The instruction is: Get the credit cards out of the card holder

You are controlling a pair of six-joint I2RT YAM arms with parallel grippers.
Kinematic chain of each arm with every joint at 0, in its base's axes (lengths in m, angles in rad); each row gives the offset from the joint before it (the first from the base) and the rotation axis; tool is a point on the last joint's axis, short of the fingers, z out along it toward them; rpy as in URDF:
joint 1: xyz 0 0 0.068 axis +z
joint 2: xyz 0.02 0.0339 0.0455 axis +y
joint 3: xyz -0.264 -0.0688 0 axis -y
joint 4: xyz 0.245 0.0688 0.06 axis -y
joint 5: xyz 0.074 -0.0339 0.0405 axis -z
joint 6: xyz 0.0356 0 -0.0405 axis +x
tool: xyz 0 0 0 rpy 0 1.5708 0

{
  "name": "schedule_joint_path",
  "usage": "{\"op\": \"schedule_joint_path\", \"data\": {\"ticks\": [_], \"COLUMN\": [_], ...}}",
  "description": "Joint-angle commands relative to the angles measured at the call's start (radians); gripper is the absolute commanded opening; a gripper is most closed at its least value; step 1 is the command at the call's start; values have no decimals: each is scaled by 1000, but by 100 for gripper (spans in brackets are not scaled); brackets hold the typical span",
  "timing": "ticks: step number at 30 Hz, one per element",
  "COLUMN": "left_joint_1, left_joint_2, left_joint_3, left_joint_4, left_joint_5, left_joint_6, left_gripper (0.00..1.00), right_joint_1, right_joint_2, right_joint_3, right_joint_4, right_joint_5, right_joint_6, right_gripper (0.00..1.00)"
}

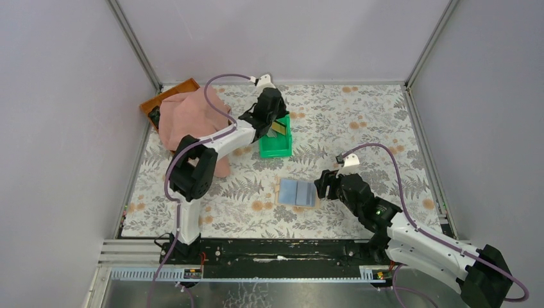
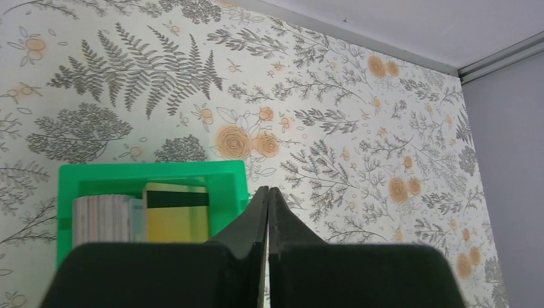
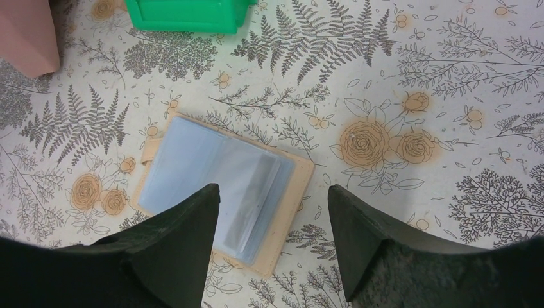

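Observation:
The card holder (image 1: 297,192) lies open on the floral table, pale blue sleeves up and tan edge showing (image 3: 218,173). A grey strip shows through its clear sleeves. My right gripper (image 3: 272,189) hangs open just above the holder's right edge, holding nothing; in the top view the right gripper (image 1: 323,186) sits at the holder's right side. Credit cards stand in the green bin: a yellow card with a dark stripe (image 2: 176,215) and grey cards (image 2: 102,218). My left gripper (image 2: 268,190) is shut and empty, just right of the bin's corner; from above the left gripper (image 1: 276,122) hovers over the bin.
The green bin (image 1: 274,149) stands at the back centre, its rim (image 2: 154,172) close below my left fingers. A pink cloth (image 1: 189,119) covers part of an orange tray (image 1: 168,96) at the back left. Grey walls close in the table on three sides.

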Motion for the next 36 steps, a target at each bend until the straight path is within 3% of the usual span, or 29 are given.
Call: {"op": "schedule_joint_path", "data": {"ticks": [1, 15, 36], "left_joint_1": [-12, -11, -12], "left_joint_2": [72, 112, 302], "left_joint_3": [89, 79, 299], "left_joint_4": [-154, -203, -361], "left_joint_5": [-13, -5, -8], "left_joint_6": [-38, -71, -53], "left_gripper": [0, 0, 0], "right_joint_1": [-7, -10, -11], "right_joint_2": [-30, -53, -49], "right_joint_3": [-5, -18, -23], "right_joint_4": [35, 40, 46], "right_joint_5": [40, 20, 17], "right_joint_6": [10, 16, 17], "right_gripper": [70, 69, 69]}}
